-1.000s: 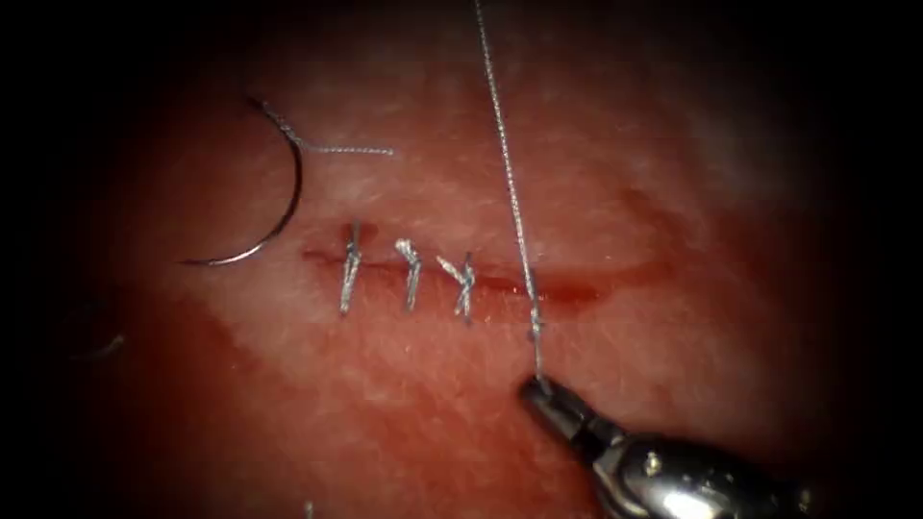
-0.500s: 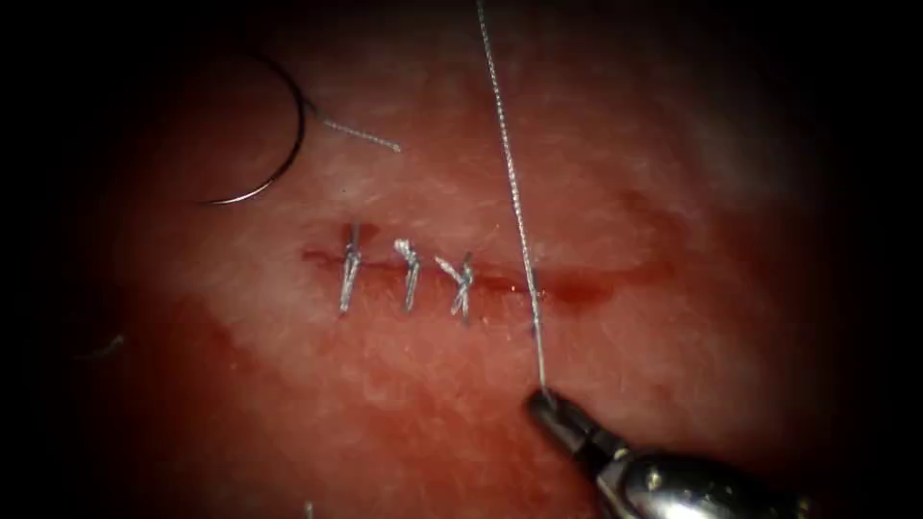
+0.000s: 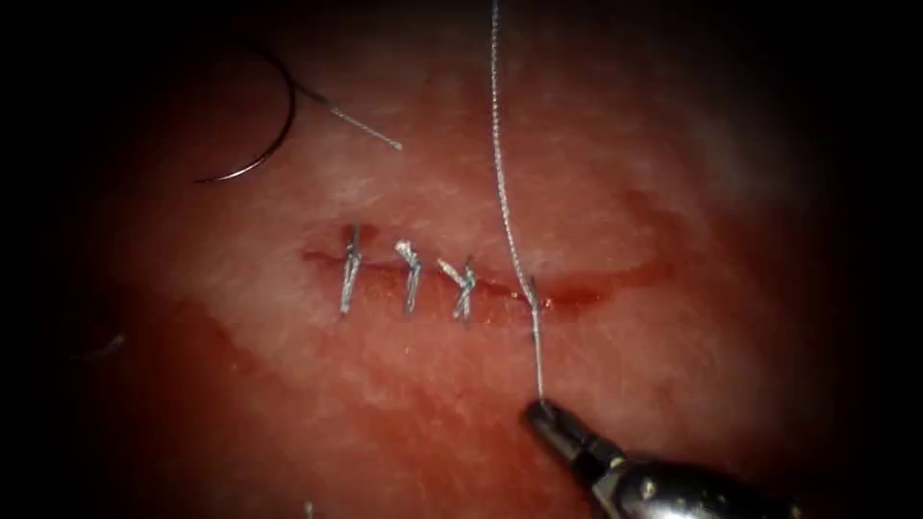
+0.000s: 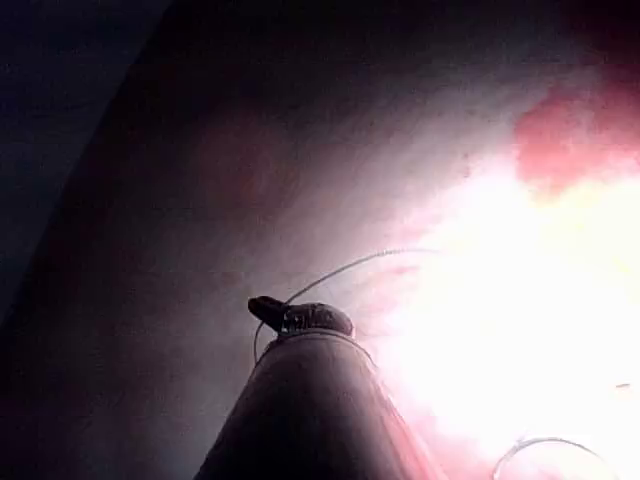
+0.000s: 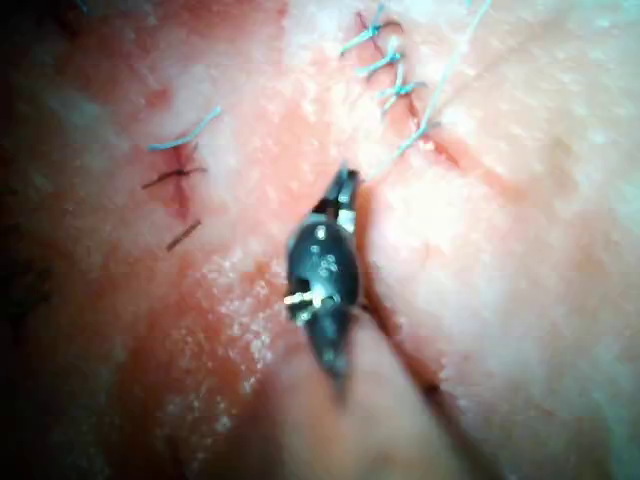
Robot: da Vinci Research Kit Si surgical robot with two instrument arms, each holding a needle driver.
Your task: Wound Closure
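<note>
Three stitches: three tied stitches (image 3: 409, 279) already cross the left part of the cut (image 3: 615, 279); the right part lies unstitched, with red fluid (image 3: 577, 293) pooled in it.
Right claw: the right claw (image 3: 538, 411), below the cut, is closed on the short end of the thread (image 3: 507, 211), likely to hold that end firm against the long strand's pull.
Thread: from the claw it runs up to a fourth crossing of the cut just right of the stitches, then on as a slightly bowed line out of the endoscope view's top.
Needle: the needle (image 3: 274, 125) hangs by its thread above the tissue (image 3: 673, 384), well left of and above the cut, not in the tissue, held by neither tool; a short tail of thread trails from its end.
Left claw: the left claw (image 4: 285, 315) appears in its wrist view with a strand curving from it; whether it is open or closed I cannot tell.
</note>
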